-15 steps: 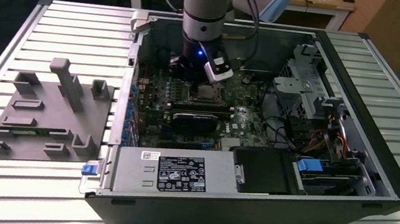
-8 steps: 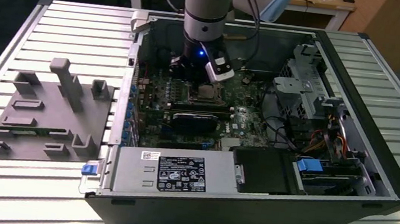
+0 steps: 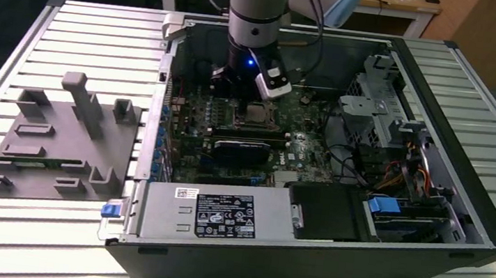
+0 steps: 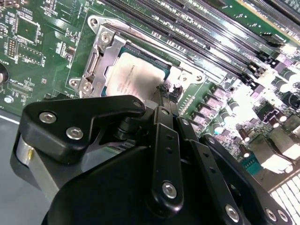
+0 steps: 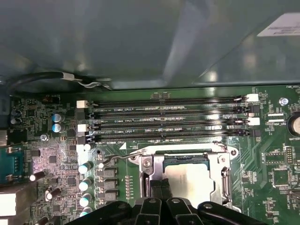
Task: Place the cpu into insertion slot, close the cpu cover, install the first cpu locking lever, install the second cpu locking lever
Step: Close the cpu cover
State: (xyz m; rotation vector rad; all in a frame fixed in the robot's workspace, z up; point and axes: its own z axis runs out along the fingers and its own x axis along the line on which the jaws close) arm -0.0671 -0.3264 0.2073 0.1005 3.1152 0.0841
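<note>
Pincer [image 5: 160,188] is drawn narrow, nothing visibly between its tips, which sit at the edge of the insertion slot [image 3: 255,115], just beside the cpu cover [image 5: 221,176] that lies flat over the cpu [image 5: 187,180] seated in that slot. Off the slot's corner a wire locking lever [image 5: 117,157] juts out, seemingly not yet hooked, so the lever step looks in hand. Doing it well likely means pressing on the wire alone, keeping the 2 tips off the cpu cover and the memory slots [image 5: 168,122] beyond the slot.

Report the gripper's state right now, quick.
Gripper: closed, its tips together at the edge of the cpu cover, beside the cpu; nothing visibly gripped.
</note>
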